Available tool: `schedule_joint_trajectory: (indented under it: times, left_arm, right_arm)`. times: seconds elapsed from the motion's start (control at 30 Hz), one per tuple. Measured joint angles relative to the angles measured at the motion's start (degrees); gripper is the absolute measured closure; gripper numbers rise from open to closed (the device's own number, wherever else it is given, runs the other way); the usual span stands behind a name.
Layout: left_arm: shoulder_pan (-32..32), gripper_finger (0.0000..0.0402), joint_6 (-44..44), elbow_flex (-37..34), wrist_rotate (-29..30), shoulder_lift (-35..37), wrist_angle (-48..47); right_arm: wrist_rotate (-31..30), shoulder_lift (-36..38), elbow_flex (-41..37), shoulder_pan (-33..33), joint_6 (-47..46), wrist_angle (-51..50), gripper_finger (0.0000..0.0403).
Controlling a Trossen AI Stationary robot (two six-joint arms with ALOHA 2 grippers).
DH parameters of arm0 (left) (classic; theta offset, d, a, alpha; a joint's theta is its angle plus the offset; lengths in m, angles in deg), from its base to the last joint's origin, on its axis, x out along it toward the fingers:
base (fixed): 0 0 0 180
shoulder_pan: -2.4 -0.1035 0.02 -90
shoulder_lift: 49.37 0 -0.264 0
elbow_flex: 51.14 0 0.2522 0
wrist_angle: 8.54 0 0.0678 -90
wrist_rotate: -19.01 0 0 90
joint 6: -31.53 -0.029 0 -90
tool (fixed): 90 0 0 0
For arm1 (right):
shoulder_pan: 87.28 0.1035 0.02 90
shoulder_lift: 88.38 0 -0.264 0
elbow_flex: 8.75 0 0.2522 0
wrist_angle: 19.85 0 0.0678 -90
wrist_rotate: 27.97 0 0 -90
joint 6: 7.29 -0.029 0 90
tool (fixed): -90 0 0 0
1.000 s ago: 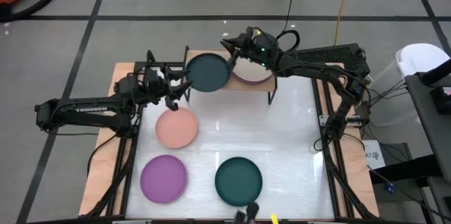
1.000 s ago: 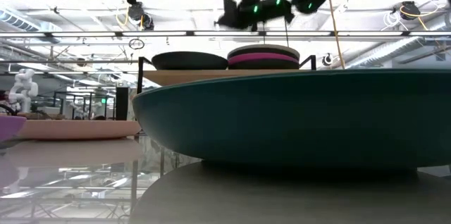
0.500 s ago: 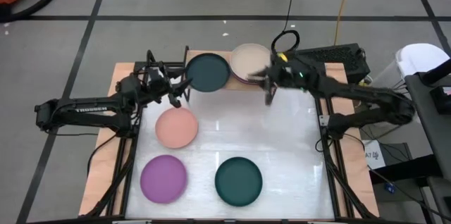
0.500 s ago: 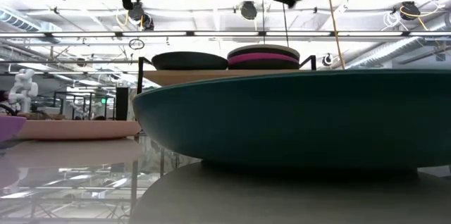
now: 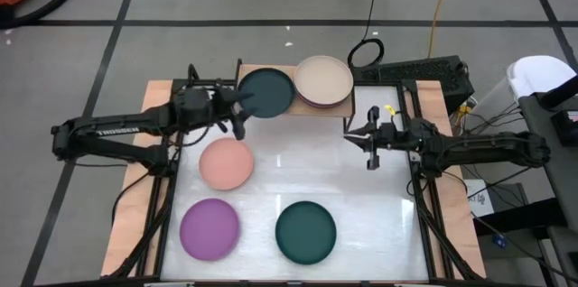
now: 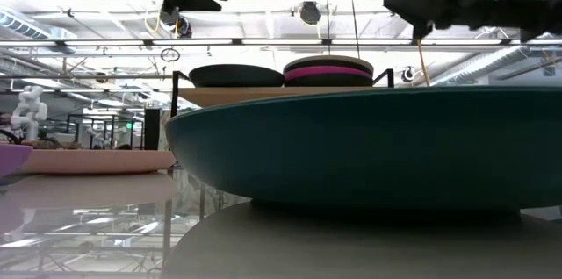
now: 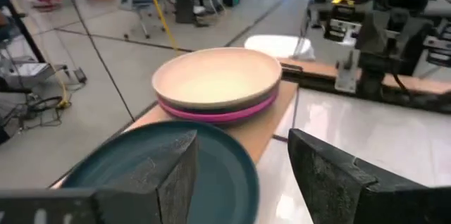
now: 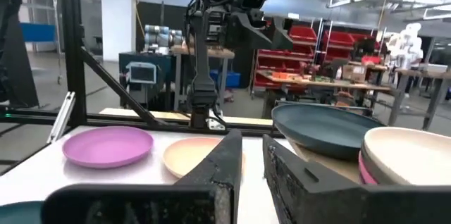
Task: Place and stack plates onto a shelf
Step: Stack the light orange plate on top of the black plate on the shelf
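Observation:
The shelf (image 5: pixel 302 109) stands at the table's far edge. On its left half lies a dark teal plate (image 5: pixel 266 91); on its right half sits a stack topped by a beige plate (image 5: pixel 324 80) with a magenta plate (image 7: pixel 218 115) lower in it. A salmon plate (image 5: pixel 227 162), a purple plate (image 5: pixel 209 228) and a second teal plate (image 5: pixel 305 231) lie flat on the table. My left gripper (image 5: pixel 237 115) hovers open at the shelf's left near corner, above the teal plate's rim (image 7: pixel 141 175). My right gripper (image 5: pixel 367 145) hangs nearly closed over the table, right of the shelf.
The white table (image 5: pixel 298 170) has bare room between the salmon plate and my right gripper. Black frame rails (image 5: pixel 420 188) run along both sides. In the low view the near teal plate (image 6: pixel 369 147) fills the foreground, with the shelf (image 6: pixel 263 96) behind it.
My right gripper has drawn back from above the stack on the shelf, moving toward the table's right and near side and lower, with nothing in it. The beige plate stays on top of the stack. My left gripper has shifted slightly toward the table's right.

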Motion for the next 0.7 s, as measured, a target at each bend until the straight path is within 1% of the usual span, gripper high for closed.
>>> schedule_joint_trajectory:
  times: [0.17,0.43,0.6,0.7]
  left_arm:
    - [2.3,0.0179,-0.3,2.0,0.0,-5.8,-3.9]
    - [4.5,0.0179,3.3,2.0,-0.1,-11.2,-6.6]
    - [7.7,0.0179,5.1,2.0,-1.1,-12.3,-14.3]
    - [10.2,0.0179,8.8,2.0,-1.1,-12.9,-20.3]
  right_arm:
    - [0.0,0.8,-4.0,0.6,-0.8,1.8,0.0358]
    - [0.0,0.8,-4.5,0.6,-0.6,4.3,0.0358]
    - [0.1,0.9,-4.4,0.6,-0.5,5.7,0.0358]
    - [0.2,0.8,-4.4,0.9,-1.3,3.3,0.0358]
